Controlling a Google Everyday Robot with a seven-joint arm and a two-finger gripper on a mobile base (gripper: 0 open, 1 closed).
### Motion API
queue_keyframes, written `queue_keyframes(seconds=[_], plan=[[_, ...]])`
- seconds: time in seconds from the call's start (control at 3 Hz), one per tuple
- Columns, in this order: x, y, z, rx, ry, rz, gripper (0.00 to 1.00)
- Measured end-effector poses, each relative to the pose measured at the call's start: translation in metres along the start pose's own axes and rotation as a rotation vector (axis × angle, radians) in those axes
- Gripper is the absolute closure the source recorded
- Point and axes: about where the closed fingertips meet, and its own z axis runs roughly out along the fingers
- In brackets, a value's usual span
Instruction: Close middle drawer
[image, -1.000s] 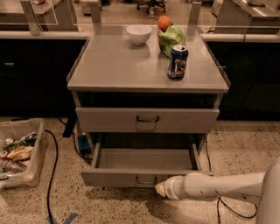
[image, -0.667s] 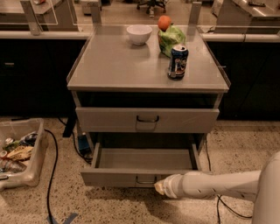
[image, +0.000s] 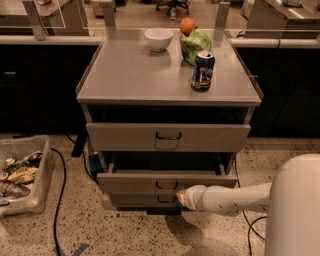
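Grey metal cabinet (image: 150, 80) filling the centre of the frame, with three drawers stacked under a flat top. White robot body (image: 296, 210) in the lower right corner, with a white arm (image: 240, 198) reaching left across the bottom of the frame.

Middle drawer (image: 125, 182) in the lower centre, wide and shallow, pulled a little way out of the cabinet, with a dark gap above its low plain front. Top drawer (image: 120, 137) directly above, lowest drawer (image: 130, 200) just beneath and set further back. Interior hidden from this angle.

Probably stiff sheet metal on slides, fairly light, likely to glide home under a steady straight push. No grasp called for. Best contact judged to be the flat front near its middle, close to the handle, to avoid skewing it on the rails.

Gripper (image: 183, 198) at the end of the arm, low in the centre of the frame, just right of the drawer handles, against or very near the lower edge of the middle drawer's front. Contact not certain. Closed up. Nothing seen held.

Small dark loop handle (image: 166, 185) at the centre of the drawer front, just up and left of the gripper.
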Motion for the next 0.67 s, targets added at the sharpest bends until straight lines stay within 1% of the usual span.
queue_keyframes(seconds=[0.33,0.67], plan=[[-0.0001,-0.0001,0.0001,0.0,0.0,0.0,1.0],[-0.0081,-0.0055,0.0054,0.019,-0.01,-0.013,1.0]])
